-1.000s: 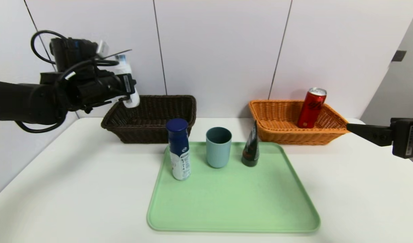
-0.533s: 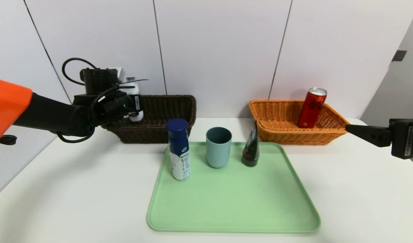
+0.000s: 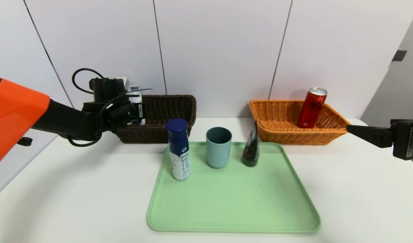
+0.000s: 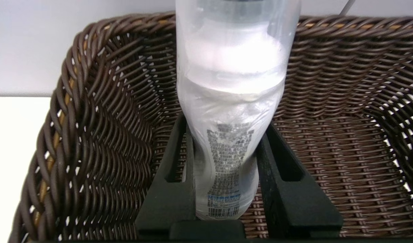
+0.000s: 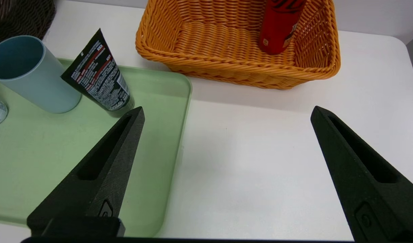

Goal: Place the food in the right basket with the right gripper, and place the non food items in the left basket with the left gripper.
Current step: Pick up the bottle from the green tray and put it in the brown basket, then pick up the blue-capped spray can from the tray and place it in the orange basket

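Your left gripper (image 4: pixel 226 148) was clamped on the clear whitish bottle (image 4: pixel 231 101), upright inside the dark brown basket (image 4: pixel 101 111) at far left, which showed nothing else. Whether the bottle's base touched the floor could not be seen; released high, it could topple against the wicker. The green tray (image 3: pixel 233 202) bore the blue-capped bottle (image 3: pixel 179 150), teal cup (image 3: pixel 218 146) and dark tube (image 3: pixel 251 148). The orange basket (image 3: pixel 284 125) held the leaning red can (image 3: pixel 311 108). Your right gripper (image 5: pixel 226 168) hung wide open and empty at the right.
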Controlling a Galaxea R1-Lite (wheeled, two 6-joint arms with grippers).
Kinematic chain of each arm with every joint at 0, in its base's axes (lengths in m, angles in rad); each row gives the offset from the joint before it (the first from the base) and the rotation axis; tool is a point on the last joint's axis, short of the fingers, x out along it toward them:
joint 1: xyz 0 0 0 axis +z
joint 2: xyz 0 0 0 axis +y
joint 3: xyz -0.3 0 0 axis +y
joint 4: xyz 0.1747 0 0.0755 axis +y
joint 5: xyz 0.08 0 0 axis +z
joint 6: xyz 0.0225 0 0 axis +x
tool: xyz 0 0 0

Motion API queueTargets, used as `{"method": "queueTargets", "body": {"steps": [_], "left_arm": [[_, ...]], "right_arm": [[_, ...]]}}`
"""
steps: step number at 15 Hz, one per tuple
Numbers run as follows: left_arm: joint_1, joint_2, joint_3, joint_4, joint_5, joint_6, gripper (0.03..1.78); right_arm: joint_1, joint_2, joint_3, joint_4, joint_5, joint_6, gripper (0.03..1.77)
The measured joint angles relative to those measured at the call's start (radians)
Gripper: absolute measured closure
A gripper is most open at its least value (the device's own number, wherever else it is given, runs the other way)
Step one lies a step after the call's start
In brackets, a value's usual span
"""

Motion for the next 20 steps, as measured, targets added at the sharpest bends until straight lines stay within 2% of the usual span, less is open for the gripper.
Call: {"method": "queueTargets", "body": {"steps": [2, 5, 8, 13, 16, 18, 20], "left_arm": [[0.000, 0.008, -0.004, -0.001, 0.003, 0.000, 1.21], [0.000, 0.009, -0.007, -0.002, 0.006, 0.000, 0.86], [0.000, -0.002, -0.019, -0.001, 0.006, 0.001, 0.61], [-0.003, -0.137, -0.023, 0.047, 0.019, 0.010, 0.37], [-0.006, -0.313, -0.016, 0.172, 0.021, 0.008, 0.29], [-0.024, -0.458, 0.001, 0.325, 0.019, -0.010, 0.25], [-0.071, -0.613, 0.036, 0.505, 0.016, -0.047, 0.22]], "right_arm": [[0.000, 0.000, 0.000, 0.000, 0.001, 0.000, 0.10], [0.000, -0.001, 0.009, -0.001, 0.001, -0.001, 0.10], [0.000, -0.004, 0.015, -0.002, 0.000, -0.001, 0.09], [0.000, -0.019, -0.001, 0.014, -0.002, 0.000, 0.09], [0.010, -0.019, -0.058, 0.081, -0.006, 0.007, 0.09], [0.029, -0.008, -0.099, 0.137, -0.006, 0.042, 0.09], [0.081, 0.022, -0.133, 0.144, -0.017, 0.111, 0.09]]}}
